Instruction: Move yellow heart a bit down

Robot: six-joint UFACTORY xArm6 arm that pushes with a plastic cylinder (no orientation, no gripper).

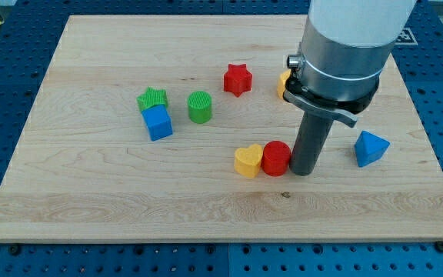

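The yellow heart (247,161) lies just below the board's middle. A red cylinder (276,158) touches its right side. My tip (304,171) stands on the board right of the red cylinder, touching or nearly touching it, so the cylinder sits between the tip and the heart. The arm's grey and white body rises above the tip toward the view's top right.
A red star (237,78) lies above the heart. A green cylinder (199,107), a green star (153,98) and a blue cube (158,122) sit to the left. A blue triangular block (370,148) lies at the right. A yellow block (283,82) is partly hidden behind the arm.
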